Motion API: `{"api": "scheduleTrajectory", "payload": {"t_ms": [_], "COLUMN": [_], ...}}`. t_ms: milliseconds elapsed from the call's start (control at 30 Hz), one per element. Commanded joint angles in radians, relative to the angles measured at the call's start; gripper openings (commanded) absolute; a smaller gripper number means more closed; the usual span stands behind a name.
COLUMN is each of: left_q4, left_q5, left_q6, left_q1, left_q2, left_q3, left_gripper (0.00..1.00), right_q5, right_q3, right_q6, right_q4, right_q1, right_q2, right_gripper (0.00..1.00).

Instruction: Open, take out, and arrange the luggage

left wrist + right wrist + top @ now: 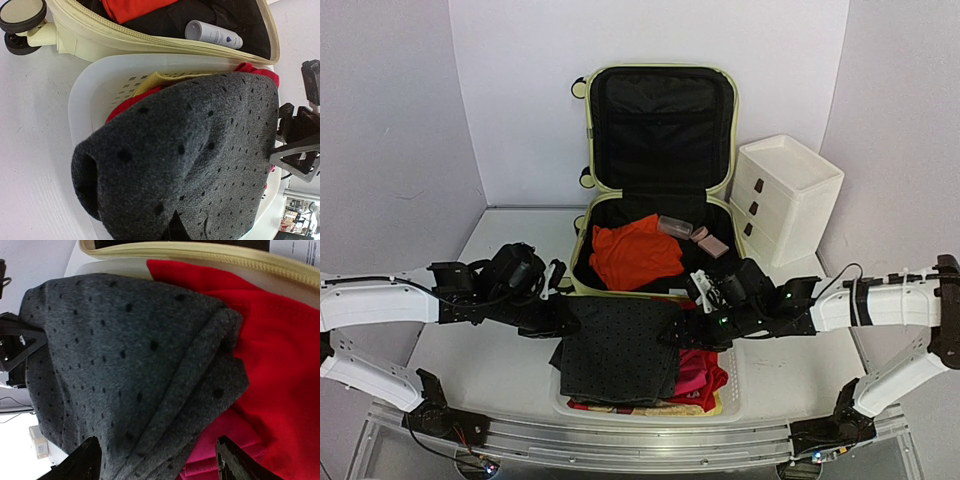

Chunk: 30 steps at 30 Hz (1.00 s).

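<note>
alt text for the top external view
Over a white basket of red clothes, the left gripper pinches a dark grey dotted garment, with the right gripper open at its other edge. Behind, the luggage lies open, an orange garment inside.

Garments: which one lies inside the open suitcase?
The orange garment, lying in the lower half of the luggage. The grey dotted garment and the red garment are over the white basket in front of it.
</note>
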Motion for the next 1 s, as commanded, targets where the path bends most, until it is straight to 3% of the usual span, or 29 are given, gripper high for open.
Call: {"api": "scheduleTrajectory", "payload": {"t_ms": [0,233,367,533,700,967], "left_q4": [-0.005,-0.011,-0.02,-0.068,-0.091,-0.104], "left_q5": [-0.029,-0.008,0.006,0.036,0.025,0.025], "left_q6": [0.044,0.068,0.088,0.107,0.074,0.02], "left_q1": [0.007,0.007,0.007,0.005,-0.031,-0.107], "left_q2": [-0.03,-0.042,-0.052,-0.077,-0.113,-0.025], "left_q3": [0.009,0.01,0.018,0.032,0.039,0.104], "left_gripper": [0.0,0.0,0.0,0.0,0.0,0.0], "right_q5": [0.103,0.127,0.194,0.255,0.286,0.405], "right_q3": [0.039,0.081,0.18,0.184,0.175,0.256], "right_q6": [0.058,0.03,-0.046,-0.03,0.041,0.112], "right_q4": [0.106,0.141,0.007,-0.051,-0.132,-0.486], "right_q1": [0.026,0.057,0.124,0.191,0.226,0.228], "right_q2": [0.053,0.073,0.086,0.033,-0.044,-0.11], "right_gripper": [0.73,0.41,0.23,0.01,0.0,0.0]}}
